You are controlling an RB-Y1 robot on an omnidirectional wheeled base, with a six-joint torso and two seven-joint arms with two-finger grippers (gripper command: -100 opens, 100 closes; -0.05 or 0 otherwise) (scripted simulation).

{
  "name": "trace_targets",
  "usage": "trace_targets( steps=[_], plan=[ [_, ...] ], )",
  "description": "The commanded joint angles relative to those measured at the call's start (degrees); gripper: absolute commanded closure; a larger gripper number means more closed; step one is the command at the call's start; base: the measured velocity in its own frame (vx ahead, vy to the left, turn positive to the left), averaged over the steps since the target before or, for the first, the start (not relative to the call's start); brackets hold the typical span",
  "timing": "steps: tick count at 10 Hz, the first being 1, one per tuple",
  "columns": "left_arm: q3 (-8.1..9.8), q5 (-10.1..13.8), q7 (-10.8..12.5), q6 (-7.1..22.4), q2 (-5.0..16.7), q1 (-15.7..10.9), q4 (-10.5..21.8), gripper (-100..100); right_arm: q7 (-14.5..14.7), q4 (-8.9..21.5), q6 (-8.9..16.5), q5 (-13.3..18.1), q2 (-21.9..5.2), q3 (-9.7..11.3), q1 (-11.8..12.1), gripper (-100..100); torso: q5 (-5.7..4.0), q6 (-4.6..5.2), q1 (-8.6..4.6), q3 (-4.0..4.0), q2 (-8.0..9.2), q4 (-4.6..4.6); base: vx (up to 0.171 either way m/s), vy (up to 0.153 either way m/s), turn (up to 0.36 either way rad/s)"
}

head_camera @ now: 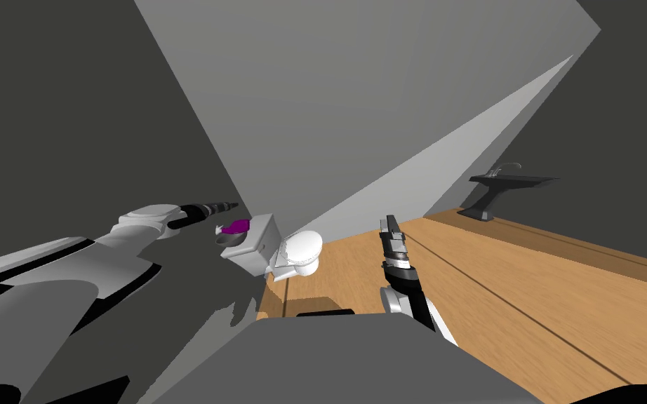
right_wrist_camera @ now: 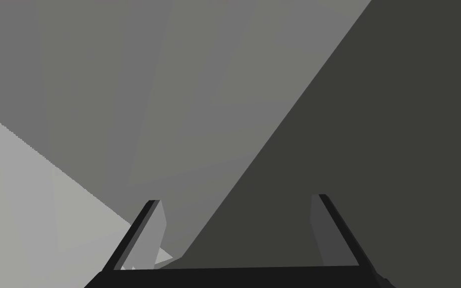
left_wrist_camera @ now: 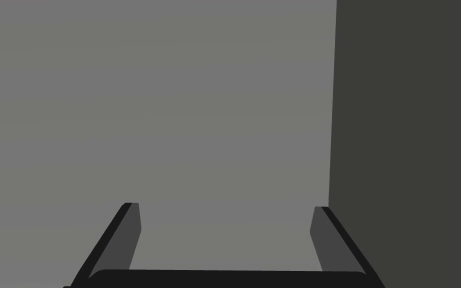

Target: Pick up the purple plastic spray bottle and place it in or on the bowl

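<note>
One left arm (head_camera: 143, 221) outstretched, left claw (head_camera: 232, 205) (fingers (left_wrist_camera: 129, 235) apart) near purple bottle (head_camera: 236, 226).

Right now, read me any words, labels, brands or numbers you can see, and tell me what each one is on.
None can be read. The purple bottle, the bowl, the toilet and the sink all show plain surfaces, with no writing, brand, number or sign on any of them.
</note>
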Motion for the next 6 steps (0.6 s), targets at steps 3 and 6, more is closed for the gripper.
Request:
trace_targets(
  steps=[3, 6],
  plan=[
    [0.00, 0.0, 0.0, 0.0, 0.0, 0.0, 0.0, 0, 0.0, 0.0, 0.0, 0.0, 0.0, 0.0, 0.0, 0, 0.00, 0.00, 0.00, 0.00, 0.00, 0.00, 0.000, 0.000, 0.000],
    [0.00, 0.0, 0.0, 0.0, 0.0, 0.0, 0.0, 0, 0.0, 0.0, 0.0, 0.0, 0.0, 0.0, 0.0, 0, 0.00, 0.00, 0.00, 0.00, 0.00, 0.00, 0.000, 0.000, 0.000]
  ],
)
